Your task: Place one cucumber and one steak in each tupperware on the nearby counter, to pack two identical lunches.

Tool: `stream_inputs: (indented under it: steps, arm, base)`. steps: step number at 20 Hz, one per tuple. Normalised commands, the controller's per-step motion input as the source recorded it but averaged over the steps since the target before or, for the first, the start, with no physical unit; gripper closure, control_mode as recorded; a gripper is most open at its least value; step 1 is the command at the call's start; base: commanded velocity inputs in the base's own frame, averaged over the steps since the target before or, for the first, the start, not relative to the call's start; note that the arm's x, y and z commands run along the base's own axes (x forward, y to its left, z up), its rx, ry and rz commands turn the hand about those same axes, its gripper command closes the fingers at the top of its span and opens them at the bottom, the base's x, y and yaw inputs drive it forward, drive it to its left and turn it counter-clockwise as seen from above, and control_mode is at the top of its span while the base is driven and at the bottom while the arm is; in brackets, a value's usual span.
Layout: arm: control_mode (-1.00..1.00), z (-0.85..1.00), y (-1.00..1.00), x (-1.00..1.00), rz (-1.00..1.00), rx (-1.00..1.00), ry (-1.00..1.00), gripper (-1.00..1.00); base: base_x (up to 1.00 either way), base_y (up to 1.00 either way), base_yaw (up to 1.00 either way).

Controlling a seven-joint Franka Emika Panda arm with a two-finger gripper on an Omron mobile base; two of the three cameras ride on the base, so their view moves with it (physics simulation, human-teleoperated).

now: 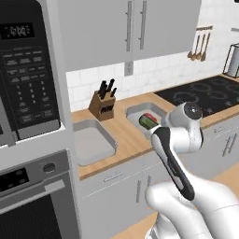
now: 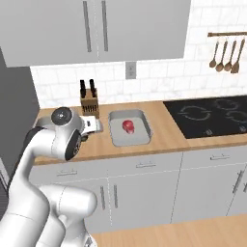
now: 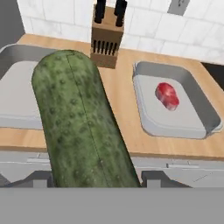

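So the cucumber point(image 3: 81, 122) is huge in the hand view: a stubby dark-green cylinder with a pebbly, speckled skin and a rounded far end, running up from the bottom edge. The gripper point(image 3: 92, 181) is clamped around it, with a dark fingertip point(image 3: 39, 178) peeking out on each side of it at the bottom, so it's being carried above the front edge of the counter point(image 3: 122, 100), between the two trays.

In the left base view you can spot the same green shape point(image 1: 148, 121) just past the arm's wrist, over the right-hand tray.

The steak point(image 3: 167, 95) is a small, glossy red lump of meat lying flat near the middle of the right tupperware point(image 3: 199, 103). That tray is smooth grey, shallow, rectangular with rounded corners and a flared rim. The left tupperware point(image 3: 17, 116) is the same shape, and the bit of its floor I can see is bare grey. I can't tell where the second cucumber or second steak are.

The counter is a light-brown wood-grain slab over pale grey cabinet fronts. A wooden knife block point(image 3: 106, 41) with black handles stands against the white tiled wall, behind the gap between the trays. The black stovetop point(image 2: 212, 116) lies flush in the counter further right, and wooden spoons point(image 2: 224, 55) hang on the wall above it.
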Motion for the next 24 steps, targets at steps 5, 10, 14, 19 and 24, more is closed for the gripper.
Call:
stream_inputs:
  steps: [5, 10, 14, 19, 24]
  arm:
    - [-1.0, -0.03, 0.55, 0.75, 0.3, 0.06, 0.05, 1.0]
    - [-1.0, -0.45, 0.91, 1.0, 0.02, 0.01, 0.19, 1.0]
    - [-1.0, -0.19, 1.0, 1.0, -0.1, -0.09, 0.19, 1.0]
    - [-1.0, -0.07, 0.83, 0.97, -0.03, -0.01, 0.18, 1.0]
    - [-1.0, -0.76, 0.73, 0.83, -0.01, -0.01, 0.17, -1.0]
  base:
    - [0.09, 0.11, 0.14]
    - [0.0, 0.0, 0.0]
    - [0.0, 0.0, 0.0]
    - [0.0, 0.0, 0.0]
    - [0.0, 0.0, 0.0]
